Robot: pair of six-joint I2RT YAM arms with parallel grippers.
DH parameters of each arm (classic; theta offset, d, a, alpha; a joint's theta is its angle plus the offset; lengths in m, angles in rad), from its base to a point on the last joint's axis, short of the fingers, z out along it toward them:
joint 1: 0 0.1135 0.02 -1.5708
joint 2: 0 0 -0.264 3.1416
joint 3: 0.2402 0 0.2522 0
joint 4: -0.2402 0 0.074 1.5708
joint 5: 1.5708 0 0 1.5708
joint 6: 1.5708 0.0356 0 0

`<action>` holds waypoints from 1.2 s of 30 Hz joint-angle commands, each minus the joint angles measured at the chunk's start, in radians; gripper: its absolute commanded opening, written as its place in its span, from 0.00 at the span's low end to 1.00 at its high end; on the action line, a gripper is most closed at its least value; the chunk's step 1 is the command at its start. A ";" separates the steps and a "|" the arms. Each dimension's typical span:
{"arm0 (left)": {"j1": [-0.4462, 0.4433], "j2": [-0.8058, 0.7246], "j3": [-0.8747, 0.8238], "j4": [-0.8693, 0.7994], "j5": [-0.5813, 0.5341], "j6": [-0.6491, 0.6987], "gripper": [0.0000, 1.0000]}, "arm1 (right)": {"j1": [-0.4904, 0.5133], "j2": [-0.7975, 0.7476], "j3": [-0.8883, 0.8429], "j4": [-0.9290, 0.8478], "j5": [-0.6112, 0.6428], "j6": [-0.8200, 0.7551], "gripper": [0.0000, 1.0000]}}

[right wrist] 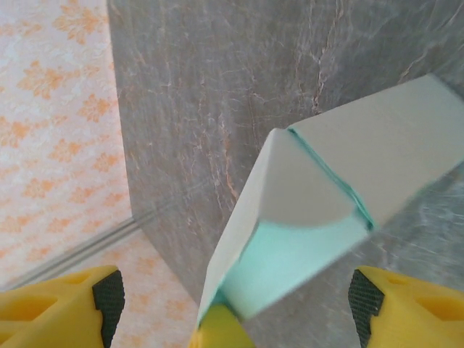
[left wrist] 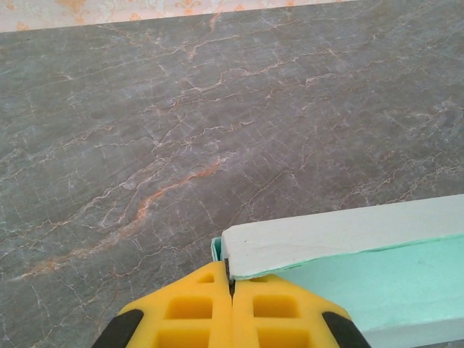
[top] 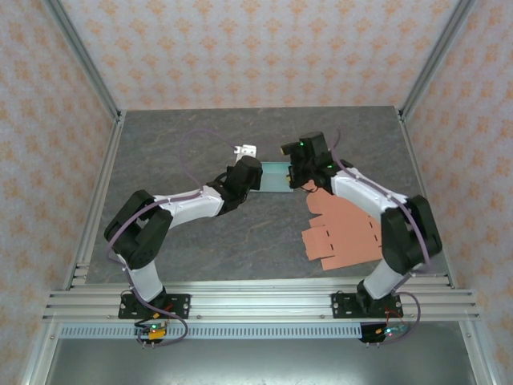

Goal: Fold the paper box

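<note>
Item 1, paper box (top: 276,177): teal with pale outer panels, partly formed. It sits near the middle of the tabletop (top: 240,241), slightly towards the far side, between the 2 arms. In the right wrist view one end stands open, with a pale flap angled over a teal interior and the side panels meeting at a ridge.

Item 2, left gripper (left wrist: 231,279): yellow fingers pressed together, clamped on the box's left end. In its own wrist view the pale panel's corner and a thin teal edge run straight into the seam between the fingertips. The box extends from there to the right.

Item 3, right gripper (right wrist: 233,297): fingers wide apart, one on each side of the box's open end. Neither pad is seen touching the paper. From above, this gripper sits just beside the box's right end.

Item 4, flat cardboard blanks (top: 341,233): salmon-coloured, unfolded, lying on the right side of the tabletop beneath the right arm, apart from the box.

Item 5, surroundings: grey marbled tabletop, enclosed by walls with an orange floral pattern.
</note>
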 commanded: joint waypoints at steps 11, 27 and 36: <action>-0.005 -0.056 -0.117 0.020 0.133 -0.013 0.16 | 0.042 0.047 -0.051 0.130 0.102 0.123 0.47; 0.123 -0.257 -0.098 -0.029 0.379 -0.166 0.69 | 0.030 0.166 -0.063 0.208 -0.020 0.075 0.45; 0.175 -0.070 -0.020 -0.040 0.424 -0.158 0.66 | 0.031 0.165 -0.045 0.163 -0.032 0.036 0.46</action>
